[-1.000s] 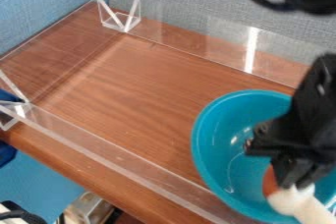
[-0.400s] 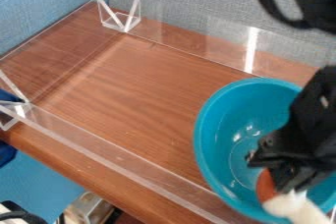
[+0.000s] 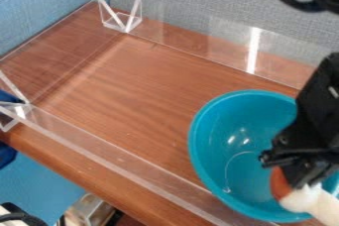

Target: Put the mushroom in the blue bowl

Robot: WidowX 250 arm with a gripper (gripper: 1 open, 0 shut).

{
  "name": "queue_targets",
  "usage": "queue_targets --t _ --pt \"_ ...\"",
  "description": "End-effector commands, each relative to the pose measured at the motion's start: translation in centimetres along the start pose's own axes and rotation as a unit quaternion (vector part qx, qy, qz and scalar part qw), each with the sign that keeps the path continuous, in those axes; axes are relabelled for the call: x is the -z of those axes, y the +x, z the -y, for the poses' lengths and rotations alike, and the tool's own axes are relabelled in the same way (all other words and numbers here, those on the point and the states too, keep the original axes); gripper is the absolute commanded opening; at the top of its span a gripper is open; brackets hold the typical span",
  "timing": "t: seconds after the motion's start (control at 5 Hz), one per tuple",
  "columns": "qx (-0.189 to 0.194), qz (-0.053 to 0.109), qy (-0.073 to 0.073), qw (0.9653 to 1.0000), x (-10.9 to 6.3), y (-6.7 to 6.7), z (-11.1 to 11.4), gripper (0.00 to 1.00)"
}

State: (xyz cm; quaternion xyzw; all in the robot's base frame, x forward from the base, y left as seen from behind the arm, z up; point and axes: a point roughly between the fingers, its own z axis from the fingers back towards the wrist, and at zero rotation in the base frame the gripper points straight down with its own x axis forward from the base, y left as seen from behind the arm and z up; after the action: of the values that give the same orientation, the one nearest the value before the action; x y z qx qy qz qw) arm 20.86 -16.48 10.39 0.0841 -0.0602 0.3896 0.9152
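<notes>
The blue bowl [image 3: 239,151] is large, glossy and turquoise, and sits at the front right of the wooden table [image 3: 119,81]. My black gripper [image 3: 299,173] hangs over the bowl's front right side. It is shut on the mushroom [image 3: 312,201], a small cream-white lump with an orange-brown tinge at its upper left end. The mushroom sits just below the fingertips, over the bowl's near right rim. The arm hides the right part of the bowl.
A low clear acrylic wall [image 3: 199,37] runs around the table, with clear triangular brackets [image 3: 122,17] at the back left corner. The front wall [image 3: 106,151] follows the table's near edge. A blue wall stands at the left.
The gripper with the mushroom has shifted slightly right and up. The bowl now reaches a little further to the left.
</notes>
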Motion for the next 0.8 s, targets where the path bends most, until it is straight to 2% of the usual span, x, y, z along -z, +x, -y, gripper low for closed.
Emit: queue_targets --t 0.0,0.2,0.4,0.6 --pt "0.024 -0.001 -0.017 0.9996 0.8 -0.9 0.5 0.0" --pt "0.01 0.007 -0.023 0.9997 -0.2 -0.2 0.0 0.0" --pt "0.01 0.008 -0.024 0.9996 0.4 -0.3 0.2 0.0" --pt "0.017 0.012 -0.027 0.9994 0.5 0.2 -0.2 0.0"
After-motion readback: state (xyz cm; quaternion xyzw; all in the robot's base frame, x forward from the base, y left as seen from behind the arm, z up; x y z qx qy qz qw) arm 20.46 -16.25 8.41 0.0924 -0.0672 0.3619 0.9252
